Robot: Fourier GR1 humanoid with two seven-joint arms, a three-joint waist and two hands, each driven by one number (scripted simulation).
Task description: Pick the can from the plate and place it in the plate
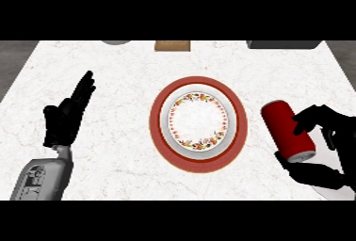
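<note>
At the frame's left, your left hand is held open above the desk, fingers straight, well clear of everything. In the centre sits the red-rimmed plate with its flowered middle, nothing on it. At the right, your right hand is curled round the red can, which is tilted and off the plate. Set it down leaning like that and it may tip and roll; level it first.

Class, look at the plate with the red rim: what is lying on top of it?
Nothing lies on the plate; its flowered centre shows bare. The red can is off to the side, held in the right hand.
</note>
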